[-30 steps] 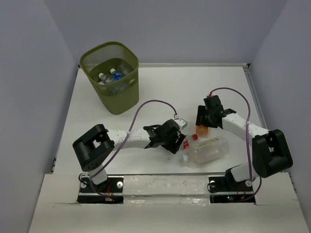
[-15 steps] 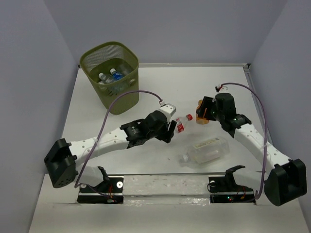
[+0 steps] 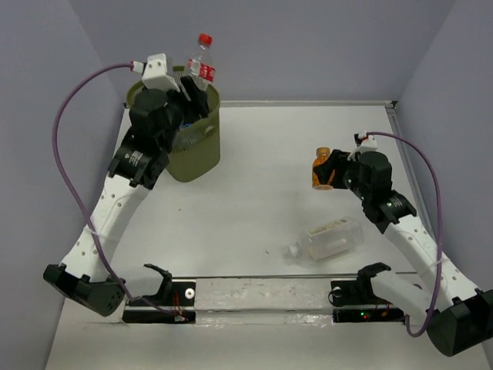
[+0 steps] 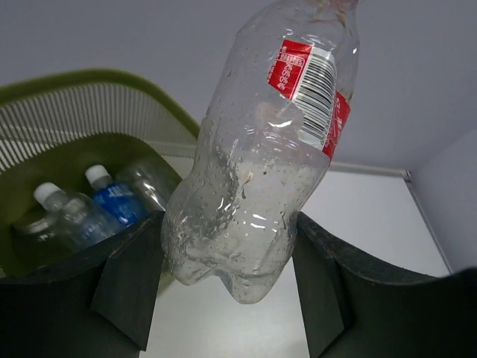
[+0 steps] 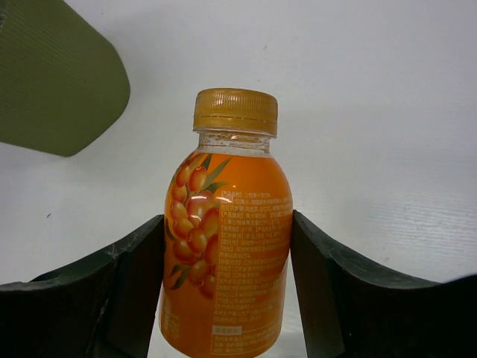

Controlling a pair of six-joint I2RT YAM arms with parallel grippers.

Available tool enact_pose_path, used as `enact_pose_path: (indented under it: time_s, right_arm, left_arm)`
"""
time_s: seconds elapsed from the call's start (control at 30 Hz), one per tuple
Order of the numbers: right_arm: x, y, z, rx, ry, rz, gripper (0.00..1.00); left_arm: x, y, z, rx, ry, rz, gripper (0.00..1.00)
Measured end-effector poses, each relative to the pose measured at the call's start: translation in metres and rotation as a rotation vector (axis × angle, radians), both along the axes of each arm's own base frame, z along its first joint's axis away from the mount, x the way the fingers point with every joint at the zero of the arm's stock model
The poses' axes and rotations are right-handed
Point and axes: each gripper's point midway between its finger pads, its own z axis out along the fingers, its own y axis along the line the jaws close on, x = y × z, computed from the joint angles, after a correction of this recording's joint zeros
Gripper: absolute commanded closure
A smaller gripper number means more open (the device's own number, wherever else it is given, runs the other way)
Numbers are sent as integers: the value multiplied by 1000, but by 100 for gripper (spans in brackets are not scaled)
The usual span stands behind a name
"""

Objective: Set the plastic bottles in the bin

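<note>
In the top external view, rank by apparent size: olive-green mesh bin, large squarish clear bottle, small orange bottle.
Largest: olive-green mesh bin
Middle: large squarish clear bottle
Smallest: small orange bottle

red-label bottle [image 4: 253, 186]: clear glossy plastic | orange bottle [image 5: 227, 239]: glossy | bin [image 3: 199, 150]: matt mesh | table [image 3: 269, 154]: matt white

— Where is the red-capped bottle [image 3: 202, 65]?
— Far left, over the far side of the bin [image 3: 189, 158], clamped in the left arm's jaws with its cap toward the far wall. The left arm [image 3: 115, 204] stretches along the left side of the worktop [image 3: 254, 154].
— And on the right?
— The right arm's jaws grip the small orange bottle [image 3: 321, 169], cap toward the far side. Nearer, the large clear bottle [image 3: 330, 238] lies on its side, apart from both arms, neck pointing left.
</note>
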Motion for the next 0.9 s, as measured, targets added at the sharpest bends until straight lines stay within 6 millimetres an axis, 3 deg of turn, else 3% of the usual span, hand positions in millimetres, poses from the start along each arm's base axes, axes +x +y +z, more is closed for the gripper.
enact_pose_path:
  time_s: [0.1, 0.13, 0.17, 0.23, 0.33, 0.43, 0.57, 0.63, 0.77, 0.9]
  right_arm:
    - [-4, 11, 0, 25, 5, 52, 63]
    - [-5, 14, 0, 30, 7, 68, 63]
    - [-5, 18, 0, 35, 8, 83, 63]
    - [-7, 29, -3, 40, 16, 122, 63]
    - [-10, 45, -5, 42, 33, 172, 63]
    - [-6, 74, 7, 45, 23, 244, 63]
    - [1, 127, 42, 51, -27, 358, 63]
    - [10, 163, 73, 72, -89, 421, 63]
    - [24, 207, 115, 108, -177, 484, 63]
    - [54, 257, 167, 169, -299, 524, 63]
  left_arm:
    - [41, 42, 16, -13, -20, 134, 41]
    - [52, 51, 12, -7, -6, 162, 36]
    - [65, 62, 4, 1, 18, 195, 19]
    - [82, 67, -11, 17, 60, 218, 3]
    - [97, 68, -42, 41, 140, 229, 1]
    - [96, 68, -67, 51, 192, 236, 1]
    - [65, 76, -75, 36, 190, 237, 1]
    - [42, 80, -62, 14, 144, 230, 1]
    - [-20, 90, -27, -51, -11, 191, 1]
    - [-70, 102, -21, -92, -103, 181, 1]
